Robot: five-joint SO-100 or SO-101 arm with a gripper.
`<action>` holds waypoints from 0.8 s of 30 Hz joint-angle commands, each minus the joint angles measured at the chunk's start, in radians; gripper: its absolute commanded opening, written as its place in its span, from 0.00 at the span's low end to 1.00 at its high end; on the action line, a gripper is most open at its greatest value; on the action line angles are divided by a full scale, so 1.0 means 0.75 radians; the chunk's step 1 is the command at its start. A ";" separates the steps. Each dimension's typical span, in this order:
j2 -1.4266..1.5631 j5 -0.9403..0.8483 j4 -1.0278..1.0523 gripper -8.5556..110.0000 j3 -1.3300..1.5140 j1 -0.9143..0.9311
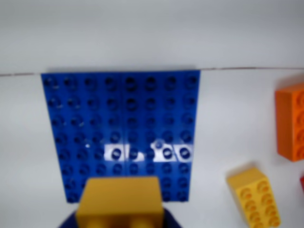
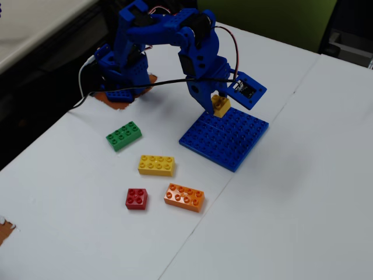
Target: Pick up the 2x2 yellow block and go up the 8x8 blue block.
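In the wrist view the 2x2 yellow block (image 1: 119, 199) fills the bottom centre, studs toward the camera, held between the blue jaws of my gripper (image 1: 119, 221). Beyond it lies the 8x8 blue block (image 1: 123, 118), a flat studded plate on the white table. In the fixed view my gripper (image 2: 220, 107) is shut on the 2x2 yellow block (image 2: 221, 107) and holds it just above the far edge of the 8x8 blue block (image 2: 227, 140). I cannot tell whether the brick touches the plate.
Loose bricks lie on the table left of the plate in the fixed view: green (image 2: 123, 135), long yellow (image 2: 156, 165), red (image 2: 136, 198), orange (image 2: 184, 197). The wrist view shows the long yellow brick (image 1: 254, 195) and orange brick (image 1: 290, 121) at right. The arm's base (image 2: 119, 76) stands at the back.
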 commanded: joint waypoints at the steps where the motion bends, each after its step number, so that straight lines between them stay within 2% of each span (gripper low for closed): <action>1: 0.067 0.006 0.000 0.07 -0.014 -0.008; 24: 0.067 0.006 0.002 0.07 -0.025 -0.004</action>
